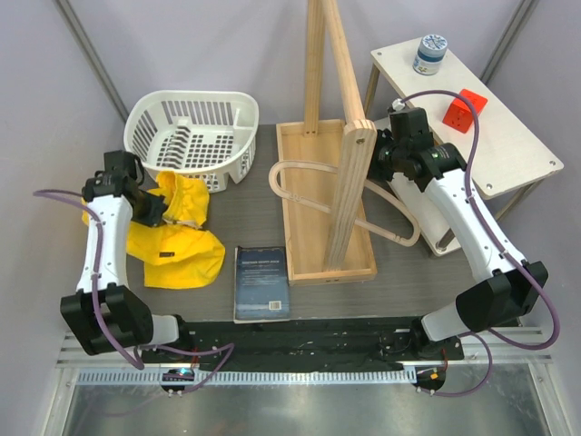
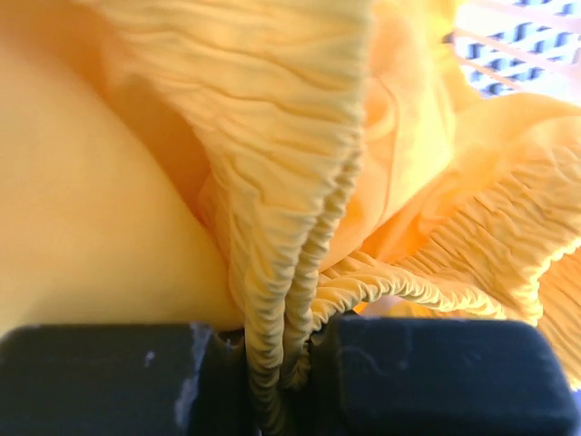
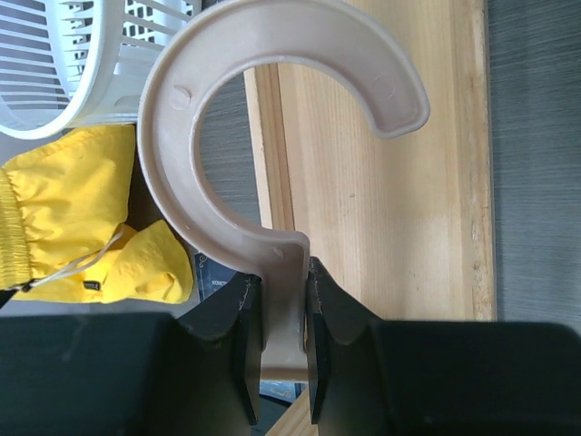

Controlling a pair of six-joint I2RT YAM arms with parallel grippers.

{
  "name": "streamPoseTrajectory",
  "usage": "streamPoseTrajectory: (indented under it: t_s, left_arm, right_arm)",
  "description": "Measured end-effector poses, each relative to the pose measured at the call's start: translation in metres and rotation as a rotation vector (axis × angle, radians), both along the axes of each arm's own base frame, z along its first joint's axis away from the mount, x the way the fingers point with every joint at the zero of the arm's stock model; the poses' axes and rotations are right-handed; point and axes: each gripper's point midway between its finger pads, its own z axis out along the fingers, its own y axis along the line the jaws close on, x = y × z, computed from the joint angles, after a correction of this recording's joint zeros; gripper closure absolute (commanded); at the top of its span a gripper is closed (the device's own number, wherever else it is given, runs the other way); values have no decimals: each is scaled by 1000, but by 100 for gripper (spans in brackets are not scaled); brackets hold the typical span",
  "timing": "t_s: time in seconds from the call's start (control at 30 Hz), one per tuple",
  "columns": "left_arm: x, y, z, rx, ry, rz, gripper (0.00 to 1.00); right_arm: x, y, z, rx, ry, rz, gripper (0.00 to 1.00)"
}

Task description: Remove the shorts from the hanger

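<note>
Yellow shorts heaped on tabletop left of wooden rack, well apart from hanger; judged already off it. Left fingers clamped on elastic waistband, likely to pull garment away from rack. Right fingers pinch hanger neck just under hook, steadying it beside rack. White basket left of rack, behind shorts.
</note>
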Motion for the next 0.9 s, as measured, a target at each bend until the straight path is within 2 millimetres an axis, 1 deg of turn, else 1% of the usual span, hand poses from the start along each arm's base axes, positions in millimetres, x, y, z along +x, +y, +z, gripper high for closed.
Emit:
streamPoseTrajectory:
  t_s: [0.13,0.23,0.3,0.4,0.47,0.57,0.6,0.67,0.8,0.9]
  left_arm:
    - [9,1,40,10,-71,6,100]
    - [22,3,81,27,-190,8,100]
    - [29,0,112,24,-289,2,100]
    - [37,-6,156,19,-448,-20,100]
    - [44,-12,189,12,-568,-49,100]
    - [58,-22,236,-11,-730,-107,100]
    - [62,-25,248,-19,-771,-127,100]
    - [76,-33,283,-42,-886,-179,100]
    - [100,-46,343,-75,-1118,-276,99]
    - [112,-52,377,-106,-1262,-321,100]
  right_arm:
    - [0,1,0,4,1,4,99]
    - [-1,1,0,4,1,5,99]
    - [-1,1,0,4,1,5,99]
    - [-1,1,0,4,1,5,99]
    - [-1,1,0,4,1,5,99]
    - [-1,1,0,4,1,4,99]
    - [-1,1,0,5,1,4,99]
    - [0,1,0,4,1,4,99]
    - [0,1,0,3,1,3,99]
    - [0,0,0,1,1,-1,99]
